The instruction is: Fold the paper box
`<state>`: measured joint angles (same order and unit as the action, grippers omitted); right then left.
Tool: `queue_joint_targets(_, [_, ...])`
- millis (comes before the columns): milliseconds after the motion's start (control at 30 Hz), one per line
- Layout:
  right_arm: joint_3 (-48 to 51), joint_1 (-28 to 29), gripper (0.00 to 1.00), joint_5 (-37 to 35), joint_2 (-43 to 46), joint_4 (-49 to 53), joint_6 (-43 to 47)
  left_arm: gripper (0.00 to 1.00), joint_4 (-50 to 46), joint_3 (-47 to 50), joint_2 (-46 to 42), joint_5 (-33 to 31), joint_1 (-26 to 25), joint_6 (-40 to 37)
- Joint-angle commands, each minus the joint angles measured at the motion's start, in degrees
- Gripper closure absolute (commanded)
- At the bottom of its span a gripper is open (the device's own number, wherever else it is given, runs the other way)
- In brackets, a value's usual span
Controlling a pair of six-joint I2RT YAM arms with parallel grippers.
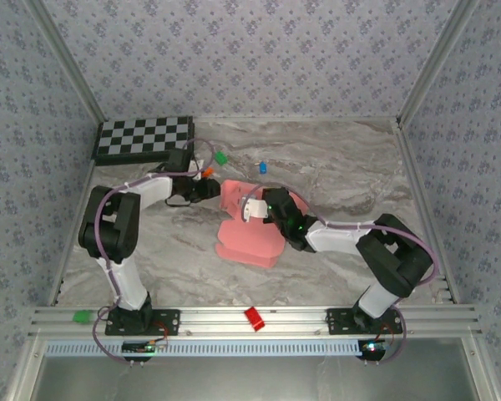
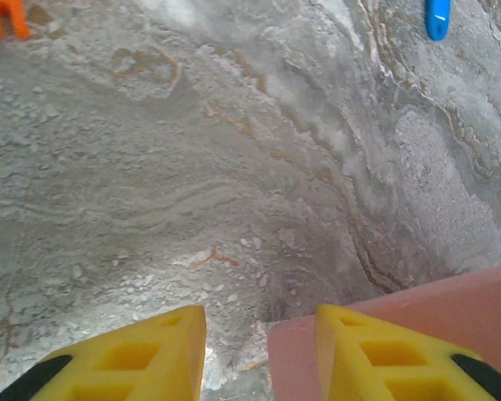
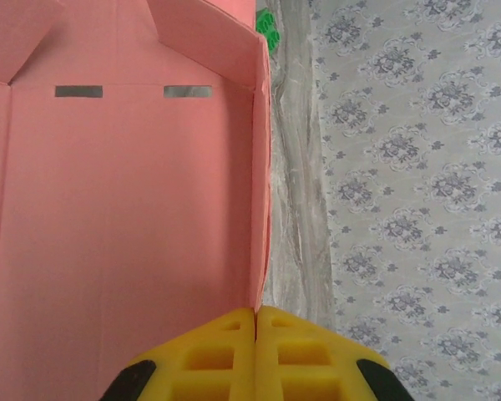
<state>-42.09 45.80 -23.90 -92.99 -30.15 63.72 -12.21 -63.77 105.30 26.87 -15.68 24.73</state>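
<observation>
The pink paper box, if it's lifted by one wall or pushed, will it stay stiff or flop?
Probably floppy: the paper box is thin creased card, so lifted by the one wall that the right gripper pinches it would likely hinge at the folds. It looks light and may slide on the smooth table if pushed.

No text, label, brand, number or sign can be read anywhere.

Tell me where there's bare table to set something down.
Widest bare patch: back right, between the blue bit and the right wall. Another lies front left, between the left arm and the paper box. Crowded: the centre, where the right arm also reaches the box, and just behind it.
</observation>
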Motion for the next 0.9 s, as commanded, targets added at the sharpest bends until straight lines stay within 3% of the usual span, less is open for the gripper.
queue_joint_targets(0, [1.45, 0.69, 1.00, -3.82, -2.20, -7.76, 4.09, 0.62, 2.56, 0.05, -2.02, 2.05, 0.91, 1.20])
queue_joint_targets(267, [0.52, 0.05, 1.00, -7.74, -7.25, -20.29, 12.85, 0.62, 3.15, -1.61, -2.02, 2.90, 2.06, 1.72])
queue_joint_targets(600, [-1.83, -1.42, 1.00, -8.89, -8.10, -24.63, 16.70, 0.62, 2.64, -3.27, -1.94, 2.75, 2.58, 1.55])
queue_joint_targets(867, [1.16, 0.03, 1.00, -9.20, -9.05, -24.52, 14.61, 0.62, 3.33, -3.08, -1.11, 2.62, 2.94, 2.07])
